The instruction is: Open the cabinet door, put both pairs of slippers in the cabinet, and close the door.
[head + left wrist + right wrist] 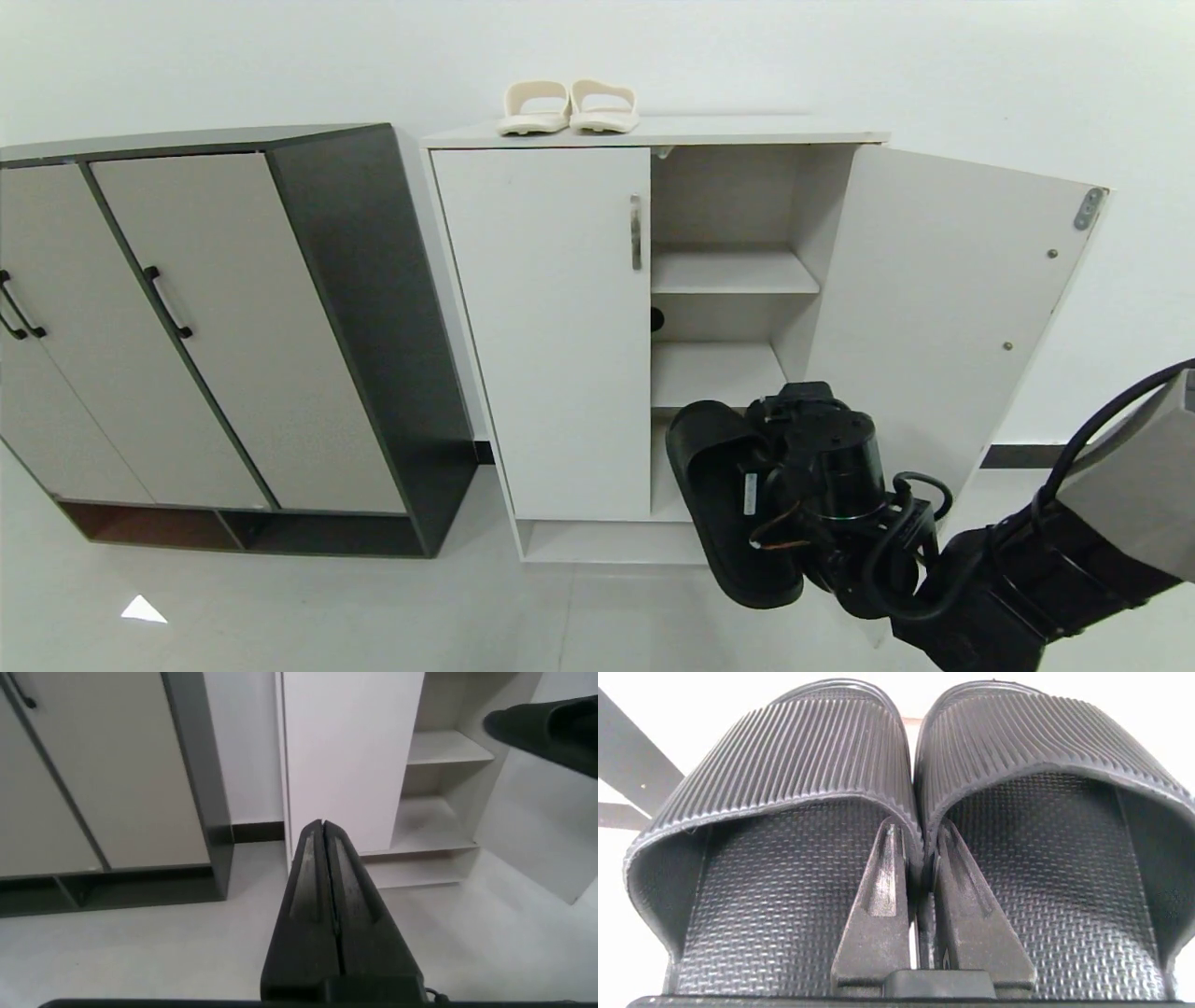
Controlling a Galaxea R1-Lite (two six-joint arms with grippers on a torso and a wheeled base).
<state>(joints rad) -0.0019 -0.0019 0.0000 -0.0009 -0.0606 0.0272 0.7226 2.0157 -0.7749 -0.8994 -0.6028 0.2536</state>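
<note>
Head view: the white cabinet (541, 327) stands with its right door (934, 317) swung wide and its left door closed, so the opening step is judged complete. No slipper lies on any of the shelves that show.

The black slippers (724, 504) are held as a pair in front of the lower part of the open compartment, apparently not yet inside. The cream slippers (568, 105) sit side by side on the cabinet top, untouched. Both placements and the door closing remain.

Right wrist view: the right gripper (920, 845) is clamped on the black pair, one finger inside each slipper, pinching their adjoining walls. The right arm extends toward the opening.

Left wrist view: the left gripper (322, 831) hangs above the floor, well back from the cabinet, fingers pressed together and holding nothing.
</note>
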